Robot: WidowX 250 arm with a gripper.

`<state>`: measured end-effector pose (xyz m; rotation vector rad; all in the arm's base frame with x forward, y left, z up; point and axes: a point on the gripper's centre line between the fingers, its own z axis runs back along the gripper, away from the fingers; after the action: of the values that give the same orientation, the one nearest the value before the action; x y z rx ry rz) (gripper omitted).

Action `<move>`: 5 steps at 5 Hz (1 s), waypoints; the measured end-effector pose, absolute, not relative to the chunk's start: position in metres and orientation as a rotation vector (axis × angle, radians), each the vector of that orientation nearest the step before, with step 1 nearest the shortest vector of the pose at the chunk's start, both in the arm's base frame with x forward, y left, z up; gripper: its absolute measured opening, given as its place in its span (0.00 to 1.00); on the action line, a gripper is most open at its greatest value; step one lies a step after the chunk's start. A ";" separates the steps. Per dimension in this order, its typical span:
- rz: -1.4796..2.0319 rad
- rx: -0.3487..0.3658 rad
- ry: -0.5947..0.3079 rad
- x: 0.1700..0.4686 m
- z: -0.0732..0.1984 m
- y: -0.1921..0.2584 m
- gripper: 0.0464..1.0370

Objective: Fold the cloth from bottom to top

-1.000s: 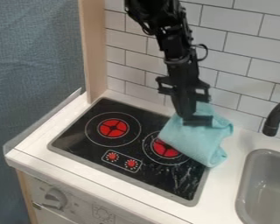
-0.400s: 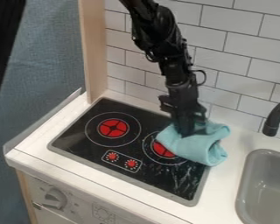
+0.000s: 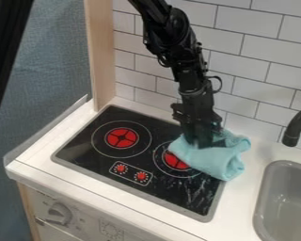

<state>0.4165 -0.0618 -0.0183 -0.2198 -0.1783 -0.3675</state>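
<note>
Step in hand: judged to be the fold itself, with the end effector [image 3: 203, 141] down at the cloth's upper part; whether the fold is complete cannot be confirmed.
End effector: pointed down against the cloth; how far open it is, and whether it has hold of fabric, cannot be told.
Next move: if fabric is held, set it down at the top edge, release and lift clear; if not, take the bottom edge and bring it up.
Cloth [image 3: 216, 158]: pale blue, soft-looking, matte; bunched, with a rounded, roll-like right side. Lies across the stovetop's [image 3: 181, 195] right rear corner onto the desk [image 3: 241, 207], partly over the right burner [image 3: 174, 161].
Stovetop: dark, glossy, flat; whitish scuffs near front right.
Desk: smooth, white.
</note>
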 end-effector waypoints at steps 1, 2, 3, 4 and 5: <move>-0.367 -0.219 -0.163 0.414 -0.018 -0.061 0.70; -0.372 -0.203 -0.149 0.412 -0.015 -0.059 0.88; -0.384 -0.202 -0.150 0.411 -0.006 -0.059 0.96; -0.424 -0.192 -0.187 0.411 0.021 -0.068 0.96; -0.471 -0.173 -0.208 0.407 0.052 -0.073 0.96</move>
<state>0.4067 -0.0731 0.0517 -0.1734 -0.2084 -0.4706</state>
